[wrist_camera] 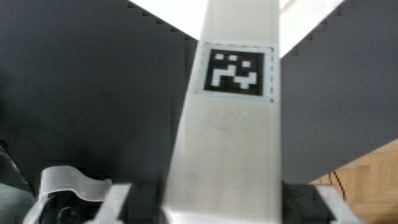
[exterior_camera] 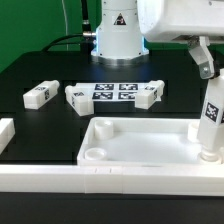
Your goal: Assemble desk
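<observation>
The white rectangular tray-like desk top [exterior_camera: 150, 135] and square white post leg [wrist_camera: 228, 150] look like smooth, faintly glossy plastic; the black bench [exterior_camera: 35, 68] seems matt.

bright, even light; soft, low-detail pictures

in the exterior view, light from above nearly washes out the white tray top [exterior_camera: 140, 148], with faint shadows inside its rim. in the wrist view the close leg [wrist_camera: 222, 150] and its tag [wrist_camera: 238, 72] look blurred.

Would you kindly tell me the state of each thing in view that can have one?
White plastic rectangular desk top: lying flat, sockets up.
Square white post leg: upright at the top's corner, gripped.
Two-finger gripper: shut on that leg.
Three other white legs: lying on their sides, ungripped.
</observation>
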### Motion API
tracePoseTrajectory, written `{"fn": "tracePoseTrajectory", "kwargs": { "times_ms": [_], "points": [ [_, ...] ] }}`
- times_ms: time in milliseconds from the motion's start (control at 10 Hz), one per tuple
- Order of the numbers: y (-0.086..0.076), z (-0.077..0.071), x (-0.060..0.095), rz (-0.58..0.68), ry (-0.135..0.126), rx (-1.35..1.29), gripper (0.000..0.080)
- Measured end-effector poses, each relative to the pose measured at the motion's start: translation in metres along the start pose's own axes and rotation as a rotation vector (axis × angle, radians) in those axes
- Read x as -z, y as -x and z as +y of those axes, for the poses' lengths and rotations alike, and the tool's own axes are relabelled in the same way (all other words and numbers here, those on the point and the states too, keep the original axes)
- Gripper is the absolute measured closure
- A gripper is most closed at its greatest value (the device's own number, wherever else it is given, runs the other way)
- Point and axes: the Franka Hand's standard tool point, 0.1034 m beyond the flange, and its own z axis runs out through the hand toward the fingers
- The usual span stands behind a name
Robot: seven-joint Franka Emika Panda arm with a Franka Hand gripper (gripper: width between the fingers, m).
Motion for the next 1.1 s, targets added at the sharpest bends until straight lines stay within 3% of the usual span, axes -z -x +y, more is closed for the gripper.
{"fn": "tracePoseTrajectory", "kwargs": {
  "times_ms": [600,1100],
  "points": [
    [0.010,-0.006,-0.012,-0.011,-0.008,0.001,0.0501],
    [0.016,-0.006,-0.011,0.053,0.022,0.001,0.0501]
  ]
}}
